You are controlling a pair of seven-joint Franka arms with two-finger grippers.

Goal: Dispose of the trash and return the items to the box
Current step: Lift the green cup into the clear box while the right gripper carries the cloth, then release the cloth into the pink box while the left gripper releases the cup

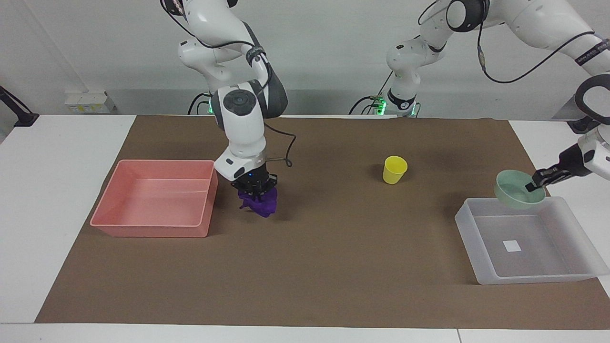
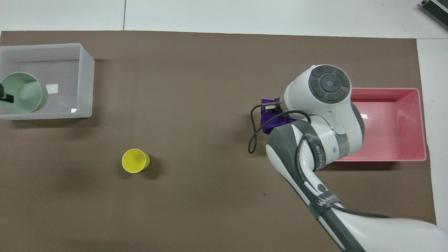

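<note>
My right gripper (image 1: 255,186) is shut on the deep-purple wad of trash (image 1: 259,203), which hangs well above the mat beside the pink tray (image 1: 147,231). In the overhead view the wad (image 2: 270,121) peeks out from under the right wrist. My left gripper (image 1: 533,185) is shut on the rim of the mint-green bowl (image 1: 513,194) and holds it tilted over the translucent box (image 1: 533,277), at the box's edge nearer to the robots. The bowl (image 2: 24,93) shows over the box (image 2: 87,87) from above. The yellow cup (image 1: 394,170) stands upright on the mat (image 2: 134,160).
The pink tray (image 2: 402,158) holds nothing and lies at the right arm's end of the brown mat. A white square sticker (image 1: 513,246) marks the box's bottom. The box lies at the left arm's end.
</note>
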